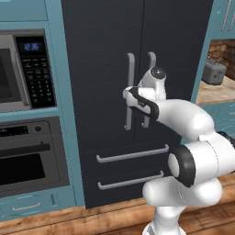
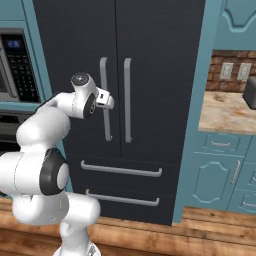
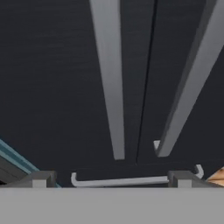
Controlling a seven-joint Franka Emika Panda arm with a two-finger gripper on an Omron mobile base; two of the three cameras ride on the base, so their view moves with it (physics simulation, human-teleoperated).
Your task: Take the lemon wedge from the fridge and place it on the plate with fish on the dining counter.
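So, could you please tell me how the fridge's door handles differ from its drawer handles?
The door handles stand upright, side by side at the seam between the doors; the drawer handles lie flat, one above the other. The door handles sit high on the fridge, the drawer handles low. All are grey bars.

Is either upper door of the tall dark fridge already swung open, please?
No, both doors of the tall dark navy-black fridge sit flush and shut, their long grey bar handles side by side at the centre seam.

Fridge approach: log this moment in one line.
phase: reach | fridge: doors shut | gripper: open, empty, facing left door handle | lemon wedge: unseen
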